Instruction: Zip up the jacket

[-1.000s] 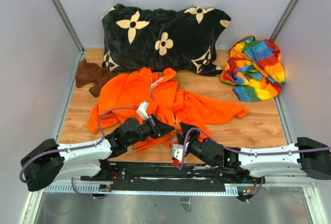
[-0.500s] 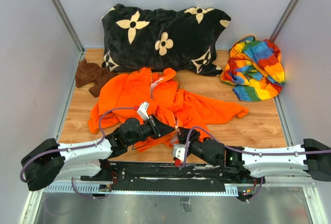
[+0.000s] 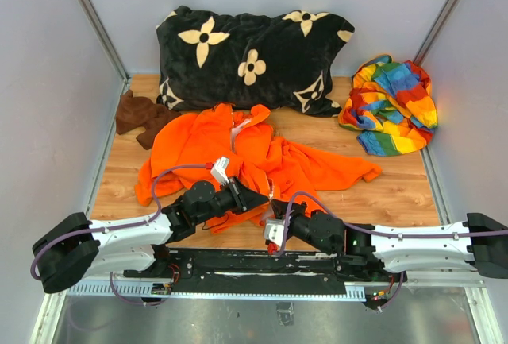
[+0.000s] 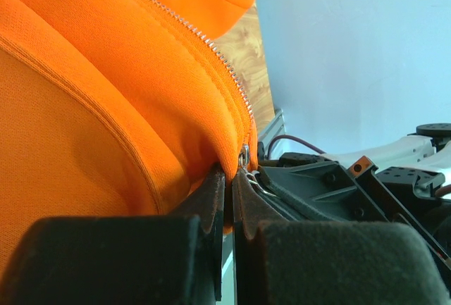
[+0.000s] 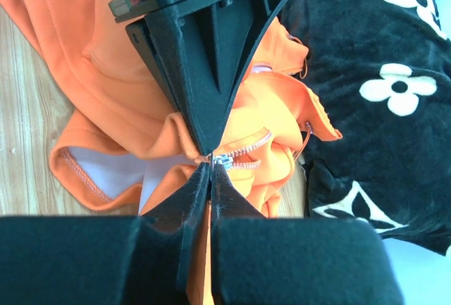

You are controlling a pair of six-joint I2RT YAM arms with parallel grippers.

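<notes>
So, jacket [image 3: 198,149]: bright orange and crumpled on the bench [image 3: 397,193], mid-bench toward the near edge, with pale lining showing at collar and hem.
Left hand [image 3: 264,196]: its fingers [image 4: 245,203] are pressed together, pinching the jacket's front edge right beside the zipper teeth [image 4: 211,51]. The cloth rises and folds over from the pinch.
Right hand [image 3: 273,204]: pressed together, with a strip of orange cloth showing between its pads [image 5: 232,203]. The zipper slider [image 5: 222,158] sits just past the fingertips.
Hands together: tip to tip at the jacket's near hem; I cannot tell whether they touch.
Pillow [image 3: 254,54]: black with cream flowers, at the far end behind the jacket.
Striped cloth [image 3: 393,106]: rainbow-coloured, bunched in the far right corner, apart from the jacket.
Brown cloth [image 3: 139,117]: small and dark, at the far left just beside the jacket.
</notes>
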